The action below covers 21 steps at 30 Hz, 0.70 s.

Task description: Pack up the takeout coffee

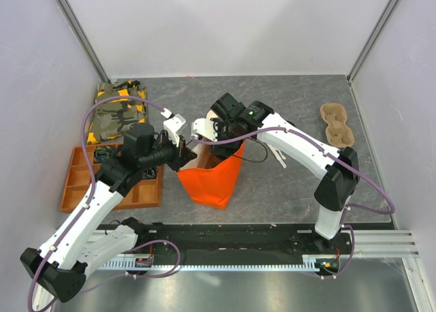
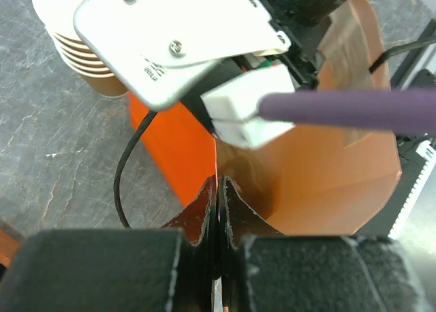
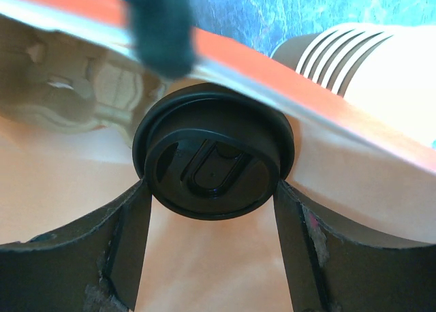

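1. Top external view: one grey, stone-patterned desk (image 1: 293,182) carries everything, and my two white jointed arms reach in toward its middle.
2. One orange bag (image 1: 212,179) stands near the centre. It is glossy orange outside and tan paper inside, with its mouth open upward.
3. One brown wooden tray (image 1: 78,182), rectangular and split into compartments, lies at the desk's left edge. One camouflage-print fabric piece (image 1: 119,111) lies behind it.
4. One moulded brown pulp carrier (image 1: 338,125), showing two round wells, lies at the far right, well apart from the bag.
5. One stack of tan cups (image 2: 75,50), lidless and nested, stands just beside the bag. Its banded rims number about five.
6. My left pincer (image 2: 219,199) is fully closed, its black padded fingers nipping the bag's thin rim.
7. My right pincer (image 3: 211,189) is spread wide inside the bag's mouth. Its dark fingers (image 3: 102,244) press on either side of the takeout coffee (image 3: 212,159), gripping it there.
8. The coffee's lid is round black plastic with a raised ring and an oblong recess. The cup beneath is hidden from me.
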Available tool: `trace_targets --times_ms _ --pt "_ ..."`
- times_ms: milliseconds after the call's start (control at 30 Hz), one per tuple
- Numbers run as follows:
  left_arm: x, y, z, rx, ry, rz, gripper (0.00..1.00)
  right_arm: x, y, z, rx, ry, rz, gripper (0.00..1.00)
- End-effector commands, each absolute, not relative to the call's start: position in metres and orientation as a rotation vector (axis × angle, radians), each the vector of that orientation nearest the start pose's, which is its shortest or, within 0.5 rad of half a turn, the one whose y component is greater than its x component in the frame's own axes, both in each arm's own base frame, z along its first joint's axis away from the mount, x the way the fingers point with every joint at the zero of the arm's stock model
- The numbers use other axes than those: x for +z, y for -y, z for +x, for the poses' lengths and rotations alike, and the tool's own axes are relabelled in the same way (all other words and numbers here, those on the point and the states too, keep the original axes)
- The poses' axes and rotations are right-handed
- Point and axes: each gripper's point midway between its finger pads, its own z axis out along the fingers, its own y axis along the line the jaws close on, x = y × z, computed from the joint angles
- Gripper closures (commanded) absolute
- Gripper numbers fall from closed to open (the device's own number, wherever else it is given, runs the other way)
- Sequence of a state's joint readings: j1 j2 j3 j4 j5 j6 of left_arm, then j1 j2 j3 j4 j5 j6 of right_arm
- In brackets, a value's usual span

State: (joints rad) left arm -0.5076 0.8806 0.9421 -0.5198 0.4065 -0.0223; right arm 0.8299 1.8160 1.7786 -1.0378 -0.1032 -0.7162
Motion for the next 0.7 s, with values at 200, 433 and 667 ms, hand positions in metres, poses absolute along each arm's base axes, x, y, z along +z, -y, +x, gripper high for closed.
trace_targets --times_ms 200,433,667 --pt "0.275 0.201 0.227 -0.702 -1.88 0.671 0.98 0.192 -0.289 0.288 0.06 -1.782 -2.02 0.82" --pt "0.28 0.201 0.224 -0.716 -1.869 0.654 0.98 0.177 -0.285 0.288 0.038 -1.759 -2.081 0.81" --pt "0.276 0.205 0.218 -0.757 -1.876 0.665 0.98 0.161 -0.296 0.29 0.088 -1.761 -2.086 0.73"
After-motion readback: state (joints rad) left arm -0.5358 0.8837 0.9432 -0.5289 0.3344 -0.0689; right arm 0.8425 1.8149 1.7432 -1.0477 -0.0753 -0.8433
